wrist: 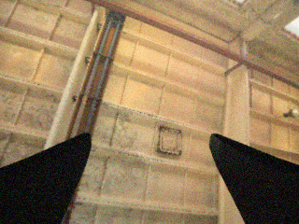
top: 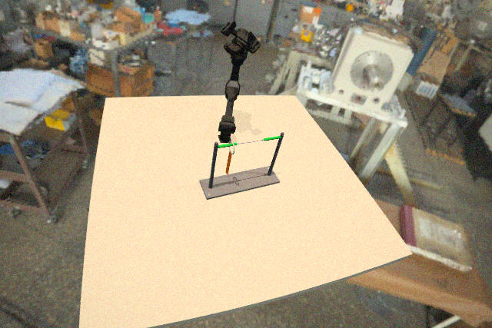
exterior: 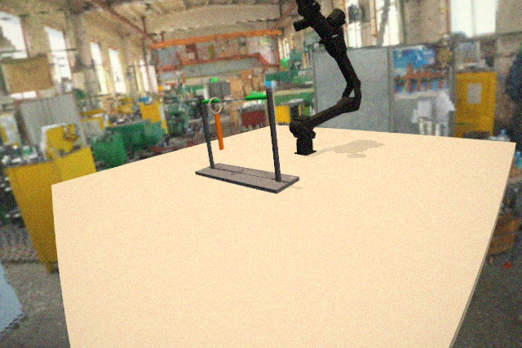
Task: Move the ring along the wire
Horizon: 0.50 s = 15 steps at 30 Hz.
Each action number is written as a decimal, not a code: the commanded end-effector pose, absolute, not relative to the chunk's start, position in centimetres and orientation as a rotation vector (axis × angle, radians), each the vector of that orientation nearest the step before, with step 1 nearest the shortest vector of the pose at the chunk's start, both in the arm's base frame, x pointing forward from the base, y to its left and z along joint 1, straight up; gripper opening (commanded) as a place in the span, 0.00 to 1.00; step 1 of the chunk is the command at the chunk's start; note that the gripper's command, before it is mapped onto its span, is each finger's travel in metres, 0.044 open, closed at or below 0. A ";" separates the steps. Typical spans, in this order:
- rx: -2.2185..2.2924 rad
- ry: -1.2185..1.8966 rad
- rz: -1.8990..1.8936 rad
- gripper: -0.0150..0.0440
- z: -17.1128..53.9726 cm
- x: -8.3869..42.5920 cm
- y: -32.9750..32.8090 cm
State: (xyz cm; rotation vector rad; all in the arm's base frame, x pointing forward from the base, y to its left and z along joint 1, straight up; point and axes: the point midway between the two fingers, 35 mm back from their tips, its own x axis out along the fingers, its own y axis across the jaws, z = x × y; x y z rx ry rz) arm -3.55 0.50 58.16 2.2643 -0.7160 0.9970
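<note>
The ring (top: 230, 152) (exterior: 221, 107) hangs on the green part (top: 222, 145) (exterior: 205, 101) of the wire, near that part's inner end. Its orange handle (top: 228, 164) (exterior: 218, 131) points down above the base plate. The thin grey wire (top: 250, 142) (exterior: 236, 99) runs from there to the other green part (top: 272, 139) (exterior: 255, 95) by the other post (top: 275, 155) (exterior: 273, 138). My gripper (top: 241, 36) (wrist: 151, 139) is open and empty, raised high and far from the ring and wire. The wrist view shows only the building behind its two fingers.
The post (top: 213, 165) (exterior: 207, 135) nearest the ring stands on the grey base plate (top: 208, 193) (exterior: 276, 188). The frame stands on the pale table (top: 158, 256) (exterior: 253, 260). The robot's base stands on the table behind the frame in the top view.
</note>
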 end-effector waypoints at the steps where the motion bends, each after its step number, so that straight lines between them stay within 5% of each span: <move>1: 2.256 -0.716 0.986 0.89 58.1 -3.3 0.5; 9: 1.911 -0.676 0.567 0.53 55.6 7.8 -1.6; 15: 1.602 -0.572 0.290 0.53 51.1 15.8 -4.6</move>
